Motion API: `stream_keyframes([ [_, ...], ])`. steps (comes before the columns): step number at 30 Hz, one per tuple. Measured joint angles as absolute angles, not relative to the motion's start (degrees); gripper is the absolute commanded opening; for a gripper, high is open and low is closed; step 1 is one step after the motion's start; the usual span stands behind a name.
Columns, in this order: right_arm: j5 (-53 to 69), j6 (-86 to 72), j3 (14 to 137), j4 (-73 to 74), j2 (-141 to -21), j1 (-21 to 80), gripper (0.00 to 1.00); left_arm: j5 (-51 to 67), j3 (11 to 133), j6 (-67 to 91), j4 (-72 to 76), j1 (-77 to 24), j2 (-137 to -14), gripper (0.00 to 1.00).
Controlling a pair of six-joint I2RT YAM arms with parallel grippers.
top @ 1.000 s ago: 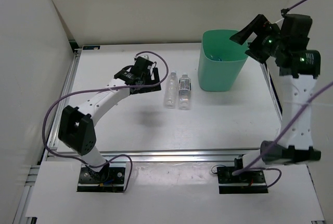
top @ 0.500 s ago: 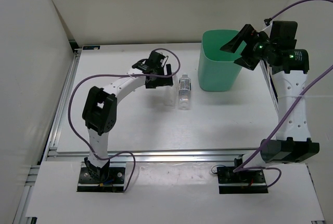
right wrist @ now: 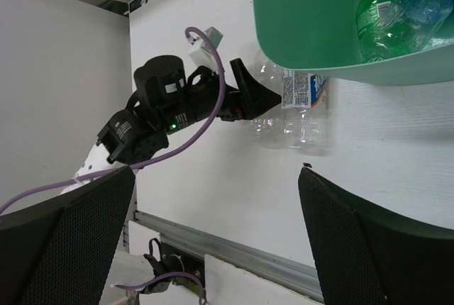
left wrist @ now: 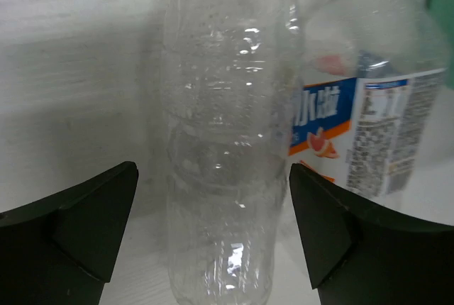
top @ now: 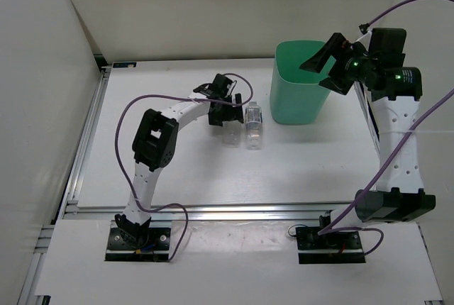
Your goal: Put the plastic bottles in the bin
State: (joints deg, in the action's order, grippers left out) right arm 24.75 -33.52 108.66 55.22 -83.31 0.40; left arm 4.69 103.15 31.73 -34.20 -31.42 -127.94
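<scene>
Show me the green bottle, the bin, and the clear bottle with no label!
green bottle [right wrist: 376,28]: right wrist view, on its body.
bin [top: 301,106]: top view, on its outer front wall.
clear bottle with no label [left wrist: 223,142]: left wrist view, on its middle.

**Two bottles in the bin, two on the table**

The right gripper [right wrist: 216,177] hangs above the scene, its two dark mesh-faced fingers [right wrist: 71,234] spread wide at the lower corners of the view with nothing between them. At the upper right, the mint-green bin [right wrist: 298,21] holds a green bottle [right wrist: 376,18] and a blue-labelled bottle [right wrist: 425,0]. Just beside the bin's wall, two more lie side by side on the white table [right wrist: 213,198]: a labelled clear bottle [right wrist: 305,89] nearest the bin and a plain clear bottle [right wrist: 287,131]. The left gripper [right wrist: 259,103] reaches them from the left, trailing a purple cable [right wrist: 213,85]. A metal rail [right wrist: 234,241] runs along the table's near edge.
</scene>
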Motion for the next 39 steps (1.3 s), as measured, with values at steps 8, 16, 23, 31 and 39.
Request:
stream_keyframes([
  [8,24.0,-32.6,108.5,55.5,-82.2,0.4,1.0,11.6,103.8,34.0,-33.8,-28.8,-129.9,0.37],
  [16,23.9,-32.7,107.9,55.6,-81.8,0.4,1.0,12.0,109.0,36.9,-37.1,-24.8,-129.0,0.41],
  [23,23.3,-33.2,106.9,55.6,-81.5,0.4,1.0,14.1,146.2,44.4,-29.4,-24.2,-130.3,0.47],
  [31,20.6,-34.1,105.9,55.7,-77.4,0.4,1.0,22.1,148.5,63.6,-0.9,-26.2,-130.6,0.47],
  [39,19.8,-34.1,105.1,56.1,-70.0,-1.1,1.0,21.6,146.3,69.8,3.7,-31.5,-141.2,0.47],
])
